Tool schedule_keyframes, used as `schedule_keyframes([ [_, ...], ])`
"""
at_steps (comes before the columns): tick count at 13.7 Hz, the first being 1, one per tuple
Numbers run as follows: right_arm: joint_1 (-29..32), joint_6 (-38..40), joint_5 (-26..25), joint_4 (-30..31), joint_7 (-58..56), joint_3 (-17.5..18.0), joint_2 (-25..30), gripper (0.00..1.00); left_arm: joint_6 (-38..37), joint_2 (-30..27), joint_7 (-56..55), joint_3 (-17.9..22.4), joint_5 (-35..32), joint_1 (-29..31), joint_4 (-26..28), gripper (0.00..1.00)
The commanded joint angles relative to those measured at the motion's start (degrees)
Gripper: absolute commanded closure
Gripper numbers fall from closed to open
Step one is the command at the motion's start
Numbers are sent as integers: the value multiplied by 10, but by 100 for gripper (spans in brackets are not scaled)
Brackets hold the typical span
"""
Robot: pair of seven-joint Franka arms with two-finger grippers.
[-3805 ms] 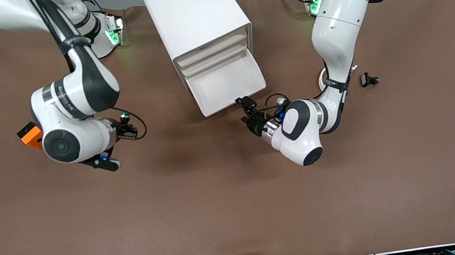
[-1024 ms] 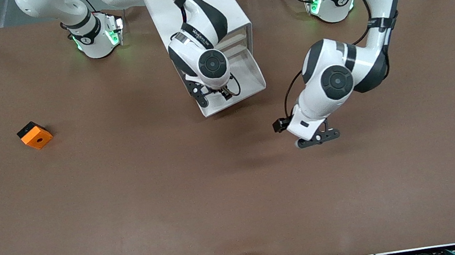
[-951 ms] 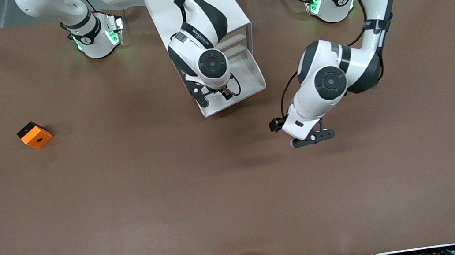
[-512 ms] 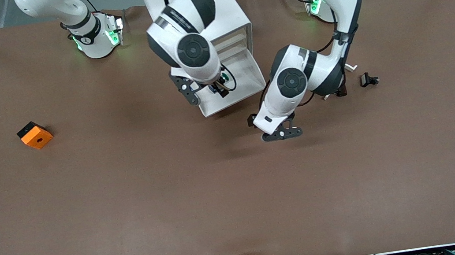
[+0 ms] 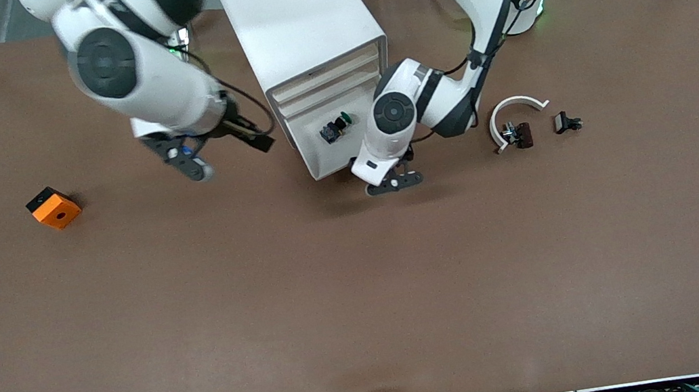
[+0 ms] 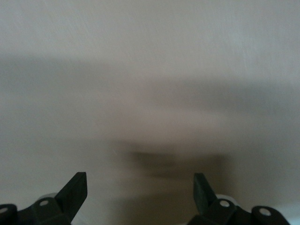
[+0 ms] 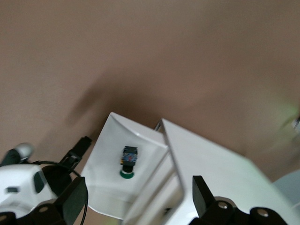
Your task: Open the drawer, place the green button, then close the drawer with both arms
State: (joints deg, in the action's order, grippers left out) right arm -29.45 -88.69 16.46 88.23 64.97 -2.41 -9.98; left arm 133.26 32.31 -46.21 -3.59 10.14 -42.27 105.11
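The white cabinet stands at the table's middle with its bottom drawer pulled out. The button, green cap on a black body, lies on its side in that drawer. My left gripper is open and empty just in front of the drawer's cream front, at the corner toward the left arm's end. In its wrist view the left gripper faces a blurred pale surface. My right gripper is open and empty over bare table beside the cabinet. In its wrist view the right gripper looks down on the drawer and the button.
An orange-and-black cube sits toward the right arm's end. A white curved piece and two small black clips lie toward the left arm's end, beside the left arm's elbow.
The right gripper has let go of the button in the drawer and drawn away toward the right arm's end. The left gripper has swung in to the drawer's front.
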Motion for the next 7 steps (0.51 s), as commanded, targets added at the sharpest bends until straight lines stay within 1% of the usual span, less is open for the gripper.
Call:
schedule_keyframes([
  [1, 75, 25, -3, 20, -163, 8, 49, 0, -36, -1, -38, -36, -1, -1, 8, 0],
  [3, 122, 48, -27, 22, -282, 8, 68, 0, -77, -2, -55, -62, -2, -1, 8, 0],
  [4, 141, 53, -48, 30, -341, 8, 79, 0, -87, -2, -64, -69, -2, -1, 8, 0],
  [7, 183, 50, -90, 47, -471, 8, 104, 0, -94, -1, -88, -100, -1, -2, 8, 0],
])
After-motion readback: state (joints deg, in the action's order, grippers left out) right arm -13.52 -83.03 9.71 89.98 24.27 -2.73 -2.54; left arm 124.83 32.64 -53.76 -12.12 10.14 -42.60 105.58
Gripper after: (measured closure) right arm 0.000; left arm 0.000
